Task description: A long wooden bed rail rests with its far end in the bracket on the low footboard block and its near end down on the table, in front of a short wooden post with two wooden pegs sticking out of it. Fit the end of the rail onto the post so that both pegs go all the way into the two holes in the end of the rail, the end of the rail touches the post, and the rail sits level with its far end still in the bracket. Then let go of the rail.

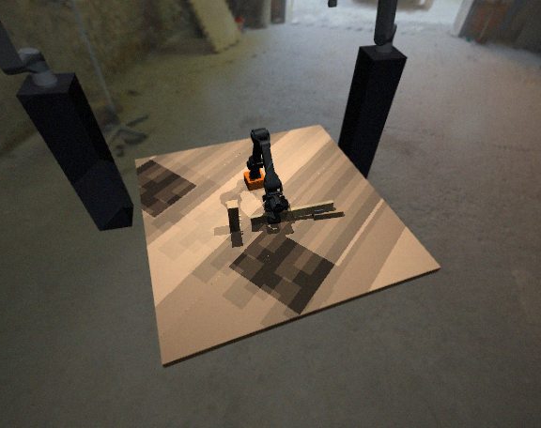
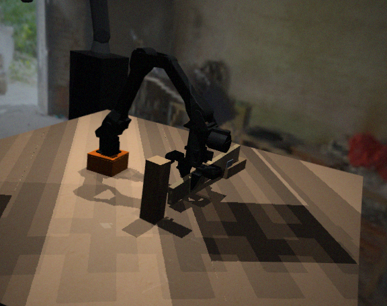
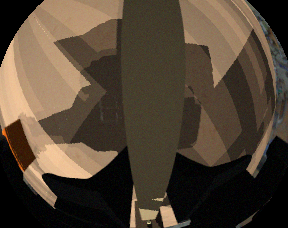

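Observation:
The long rail has its near end low over the table; I cannot tell whether it touches. My gripper is shut on it, nearer the near end. The short post stands upright left of the rail's near end in the top view, with a gap between them. Its pegs are tiny there, pointing at the rail. The footboard block lies low by the rail's far end. The bracket fit is too small to tell. The rail's holes are not visible.
The orange arm base stands behind the post and rail in the top view. The arm arches over from it to the rail. Patchy dark shadows fall across the wooden table top. Dark pillars stand beyond the table's edges.

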Controlling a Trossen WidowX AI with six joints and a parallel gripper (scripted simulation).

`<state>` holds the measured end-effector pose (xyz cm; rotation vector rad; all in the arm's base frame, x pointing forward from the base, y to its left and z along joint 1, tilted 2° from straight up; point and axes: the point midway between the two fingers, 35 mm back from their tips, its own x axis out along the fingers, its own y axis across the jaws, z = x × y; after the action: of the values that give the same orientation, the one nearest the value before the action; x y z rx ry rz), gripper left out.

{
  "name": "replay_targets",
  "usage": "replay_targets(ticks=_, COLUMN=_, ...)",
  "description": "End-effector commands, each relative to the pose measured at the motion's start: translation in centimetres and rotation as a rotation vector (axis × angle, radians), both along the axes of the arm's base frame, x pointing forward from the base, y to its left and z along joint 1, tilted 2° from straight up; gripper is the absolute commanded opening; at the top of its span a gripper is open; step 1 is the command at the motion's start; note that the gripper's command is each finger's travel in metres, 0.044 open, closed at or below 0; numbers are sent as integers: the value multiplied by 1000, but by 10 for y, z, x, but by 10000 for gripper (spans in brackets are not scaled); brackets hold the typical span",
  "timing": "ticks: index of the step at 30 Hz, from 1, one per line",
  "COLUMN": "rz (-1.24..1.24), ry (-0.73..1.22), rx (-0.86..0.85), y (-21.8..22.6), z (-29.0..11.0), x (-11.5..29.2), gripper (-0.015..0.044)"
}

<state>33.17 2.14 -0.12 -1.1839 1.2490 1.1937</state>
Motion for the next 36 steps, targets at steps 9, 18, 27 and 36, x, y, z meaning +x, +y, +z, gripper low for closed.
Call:
replay_targets(ticks=9, rz=0, ry=-10, rx=4, y=1, z=10, x=3, gripper=0)
replay_targets(ticks=18, rz=0, ry=-11, rx=4, y=1, z=14, x=3, gripper=0)
replay_targets(ticks=27, rz=0, ry=-11, rx=4, y=1, z=19, x=4, gripper=0)
replay_targets(ticks=36, rz=0, ry=-11, rx=4, y=1, z=23, x=4, gripper=0)
